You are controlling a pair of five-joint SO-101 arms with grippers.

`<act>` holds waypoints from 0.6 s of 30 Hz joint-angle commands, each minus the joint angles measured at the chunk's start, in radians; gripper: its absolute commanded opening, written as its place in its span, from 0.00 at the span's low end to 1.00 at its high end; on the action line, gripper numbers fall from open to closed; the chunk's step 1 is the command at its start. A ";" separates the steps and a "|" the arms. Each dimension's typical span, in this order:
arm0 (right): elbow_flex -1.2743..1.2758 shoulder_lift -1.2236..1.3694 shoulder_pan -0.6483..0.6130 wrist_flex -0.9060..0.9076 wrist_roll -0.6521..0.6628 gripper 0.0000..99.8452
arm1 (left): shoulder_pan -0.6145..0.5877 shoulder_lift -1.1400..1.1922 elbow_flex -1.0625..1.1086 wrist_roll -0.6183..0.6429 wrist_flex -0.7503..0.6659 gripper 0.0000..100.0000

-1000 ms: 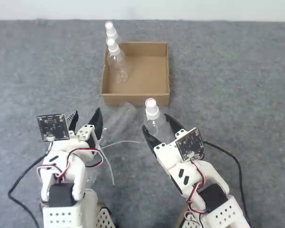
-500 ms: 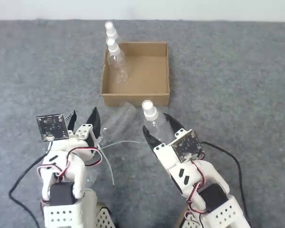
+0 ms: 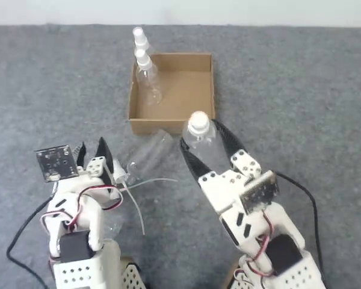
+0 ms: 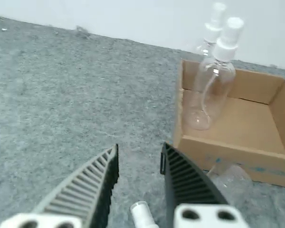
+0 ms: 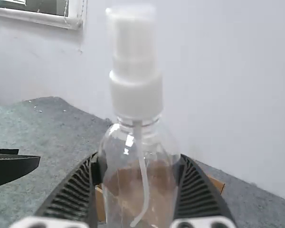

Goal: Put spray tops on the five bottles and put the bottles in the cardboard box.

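Observation:
My right gripper (image 3: 201, 137) is shut on a clear bottle (image 5: 135, 175) capped with a white spray top (image 5: 134, 71), holding it upright above the carpet at the near wall of the cardboard box (image 3: 201, 90). Two capped bottles (image 3: 149, 77) stand at the box's left side (image 4: 213, 80). My left gripper (image 3: 91, 148) hangs open over the carpet. A loose spray top (image 4: 141, 212) lies just below its fingers (image 4: 104, 180), its thin tube (image 3: 149, 180) trailing across the carpet. An uncapped clear bottle (image 3: 147, 153) lies on its side between the two arms.
Grey carpet (image 3: 301, 90) covers the table, with open room right of the box and at the far left. Something clear, perhaps another bottle (image 3: 113, 224), lies by the left arm's base. A black cable (image 3: 301, 195) runs from the right arm.
My right gripper has lifted the capped bottle straight up. The left arm has shifted a little to the left.

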 commanded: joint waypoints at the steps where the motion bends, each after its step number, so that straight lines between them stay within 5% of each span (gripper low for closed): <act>1: -0.083 0.133 0.007 -0.142 0.012 0.02 | -0.017 -0.021 -0.025 0.012 -0.037 0.13; 18: -0.331 0.783 -0.036 -0.498 -0.107 0.02 | -0.018 -0.021 -0.025 0.012 -0.037 0.13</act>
